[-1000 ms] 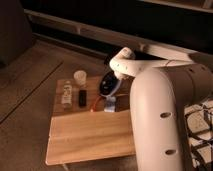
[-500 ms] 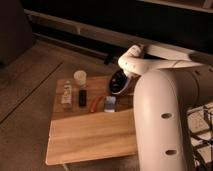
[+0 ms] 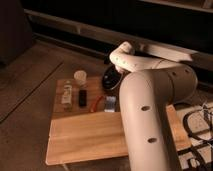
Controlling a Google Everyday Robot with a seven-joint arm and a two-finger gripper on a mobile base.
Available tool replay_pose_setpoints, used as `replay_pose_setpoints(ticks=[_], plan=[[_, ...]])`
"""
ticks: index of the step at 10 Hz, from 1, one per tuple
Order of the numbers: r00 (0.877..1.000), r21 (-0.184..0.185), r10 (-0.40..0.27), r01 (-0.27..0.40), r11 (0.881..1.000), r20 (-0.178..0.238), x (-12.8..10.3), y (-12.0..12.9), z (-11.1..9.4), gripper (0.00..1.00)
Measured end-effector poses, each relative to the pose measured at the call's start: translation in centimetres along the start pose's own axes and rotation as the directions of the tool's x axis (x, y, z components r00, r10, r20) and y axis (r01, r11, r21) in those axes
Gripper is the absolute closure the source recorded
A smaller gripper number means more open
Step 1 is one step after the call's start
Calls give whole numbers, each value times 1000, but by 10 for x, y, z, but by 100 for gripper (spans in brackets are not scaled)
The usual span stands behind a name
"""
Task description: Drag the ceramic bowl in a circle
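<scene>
One ceramic bowl (image 3: 108,83), dark and glossy, hangs at the robot's wrist above the far edge of the wooden table (image 3: 90,137), toward its right half, and looks tipped up rather than flat. The right part of the bowl is hidden by the robot's arm. The gripper (image 3: 114,76) is up in the air at the bowl, reaching in from the right below the pale wrist, and its fingers are closed. Whether the bowl's rim is pinched between them I cannot tell, since the dark fingers merge with the dark bowl.

Just in front of the bowl lies a small flat blue-grey packet (image 3: 110,103), with a thin reddish-orange item (image 3: 97,102) beside it on the left. Further left stands a small dark object (image 3: 83,97), then a pale bottle-like item (image 3: 66,93) lying near the table's left edge. A white cup (image 3: 80,76) stands upright at the far edge, left of the bowl and apart from it. The bulky white arm (image 3: 150,110) covers the table's right side, and cables (image 3: 200,125) lie on the floor beyond it.
</scene>
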Motion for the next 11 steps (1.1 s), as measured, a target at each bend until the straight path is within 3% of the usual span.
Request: replay_pose_setpoints(ticks=[3,6,9,11], plan=[[999,-35,-42,42,999,-8,-7,26,12,100],[995,-89,-96,95,991,-1,-17,74,9,100],[997,-152,-78,75,986,-16,-7,109,7,100],[998,-161,-51,44,986,-42,11,112,6,100]])
